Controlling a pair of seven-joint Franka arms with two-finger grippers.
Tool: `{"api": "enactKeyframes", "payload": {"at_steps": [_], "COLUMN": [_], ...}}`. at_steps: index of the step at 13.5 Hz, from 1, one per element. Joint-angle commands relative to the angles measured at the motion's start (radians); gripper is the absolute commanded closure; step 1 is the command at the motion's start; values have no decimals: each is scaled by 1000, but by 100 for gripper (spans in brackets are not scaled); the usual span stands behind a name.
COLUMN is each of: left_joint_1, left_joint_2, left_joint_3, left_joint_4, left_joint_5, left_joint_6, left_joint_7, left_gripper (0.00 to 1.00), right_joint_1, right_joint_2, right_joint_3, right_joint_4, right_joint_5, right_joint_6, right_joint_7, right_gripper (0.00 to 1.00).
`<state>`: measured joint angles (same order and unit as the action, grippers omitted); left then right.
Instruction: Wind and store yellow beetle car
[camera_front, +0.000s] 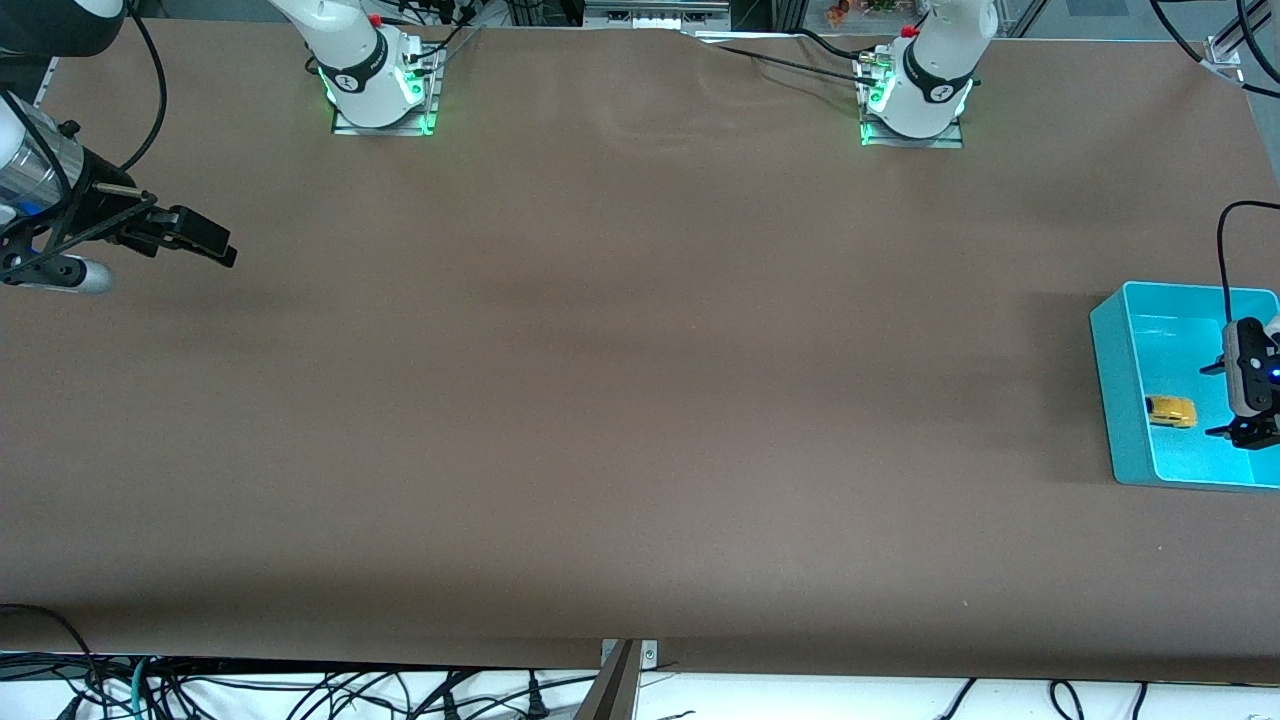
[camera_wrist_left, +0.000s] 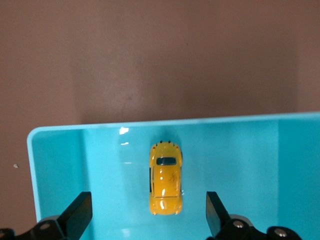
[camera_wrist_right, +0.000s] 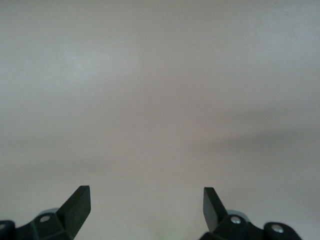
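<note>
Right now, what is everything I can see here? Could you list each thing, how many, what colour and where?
toy car: one, yellow, lying free on the floor of the bin.
bin: one, turquoise, at the left arm's end of the table.
table: one, brown cover.
left gripper: one, black, open, over the bin beside the car.
right gripper: one, black, open, waiting over the right arm's end of the table.
</note>
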<state>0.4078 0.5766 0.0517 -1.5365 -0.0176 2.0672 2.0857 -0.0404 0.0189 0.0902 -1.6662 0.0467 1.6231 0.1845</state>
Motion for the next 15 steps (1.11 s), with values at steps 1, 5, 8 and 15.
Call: {"api": "enactKeyframes", "payload": {"at_steps": [1, 5, 8, 15], "left_joint_1": [-50, -105, -180, -297], "left_joint_2": [-87, -167, -219, -296], "left_joint_3": [4, -62, -96, -199], "left_joint_4": [-14, -14, -13, 13], "left_joint_5": [-31, -33, -33, -44], "left_joint_6": [-128, -266, -332, -372], "left_joint_7": [-215, -578, -853, -1539], "left_gripper": [0, 0, 0, 0], "right_joint_1": [-1, 1, 2, 7], "right_joint_2": [-8, -7, 1, 3], "right_joint_3": [-4, -3, -1, 3], "right_joint_4": [-1, 2, 3, 6], "right_joint_5": [21, 19, 15, 13], "right_joint_6": [-3, 4, 27, 35], "right_joint_7": [-2, -4, -5, -5], "right_gripper": [0, 0, 0, 0]}}
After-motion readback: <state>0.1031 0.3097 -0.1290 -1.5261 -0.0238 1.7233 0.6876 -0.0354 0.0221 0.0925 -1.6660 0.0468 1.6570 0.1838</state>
